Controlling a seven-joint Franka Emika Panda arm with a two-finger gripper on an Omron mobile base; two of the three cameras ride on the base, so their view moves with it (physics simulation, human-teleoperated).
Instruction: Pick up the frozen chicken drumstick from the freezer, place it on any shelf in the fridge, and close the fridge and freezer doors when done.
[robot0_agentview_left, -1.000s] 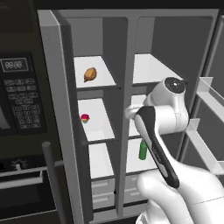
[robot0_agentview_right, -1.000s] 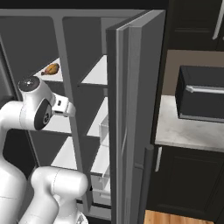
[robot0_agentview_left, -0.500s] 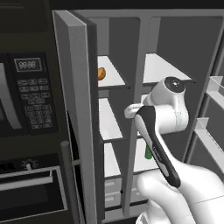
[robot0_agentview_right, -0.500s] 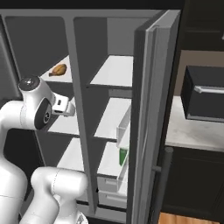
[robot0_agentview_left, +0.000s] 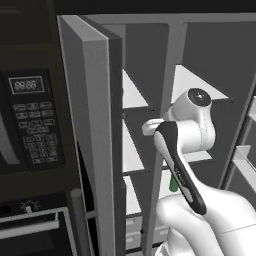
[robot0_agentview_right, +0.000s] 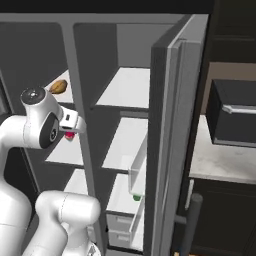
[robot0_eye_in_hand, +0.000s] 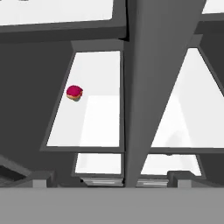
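On the freezer's upper shelf, your frozen chicken drumstick (robot0_agentview_right: 59, 87) looked stiff, slick; grip its thick middle; finger spread couldn't be told.

drumstick: frozen chicken drumstick (robot0_agentview_right: 59, 87), golden-brown, lumpy oval, lying on the top white panel of the freezer (robot0_agentview_right: 45, 65), partly hidden behind the arm.
freezer: narrower grey compartment, left of the central divider, open.
fridge (robot0_agentview_right: 125, 70): wider compartment, open, white panels stacked inside.
shelf (robot0_agentview_right: 127, 88): flat, white, drumstick on top.
doors: freezer door (robot0_agentview_left: 90, 145) and fridge door (robot0_agentview_right: 172, 145), both standing open.
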